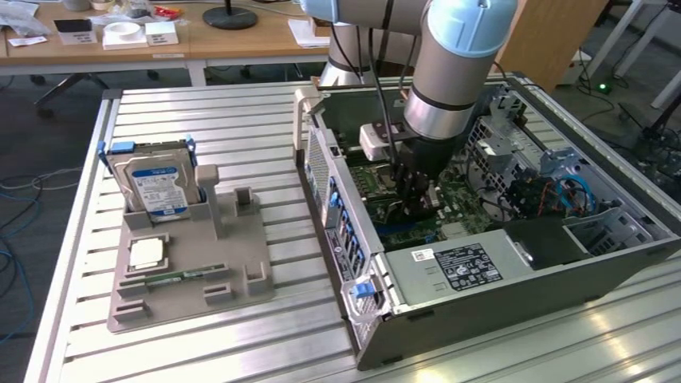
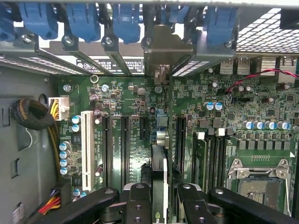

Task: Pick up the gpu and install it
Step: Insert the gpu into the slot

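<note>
The gpu [image 2: 159, 163] shows edge-on in the wrist view as a thin dark card standing upright over the green motherboard [image 2: 126, 93], between the long black expansion slots. Its silver end bracket [image 2: 161, 51] sits against the case's rear slot openings under the blue clips. My gripper [image 2: 160, 207] is shut on the gpu, one black finger [image 2: 138, 205] on each side. In the exterior view my gripper [image 1: 410, 203] reaches straight down inside the open computer case [image 1: 479, 303], low over the board. Whether the card is seated in a slot, I cannot tell.
A grey holder tray [image 1: 191, 271] lies at the exterior view's left with a silver hard drive [image 1: 158, 187], a square chip [image 1: 146, 253] and a green memory stick [image 1: 175, 278]. Inside the case are a CPU socket [image 2: 257, 175], cables [image 2: 32, 116] and the power supply [image 1: 468, 267].
</note>
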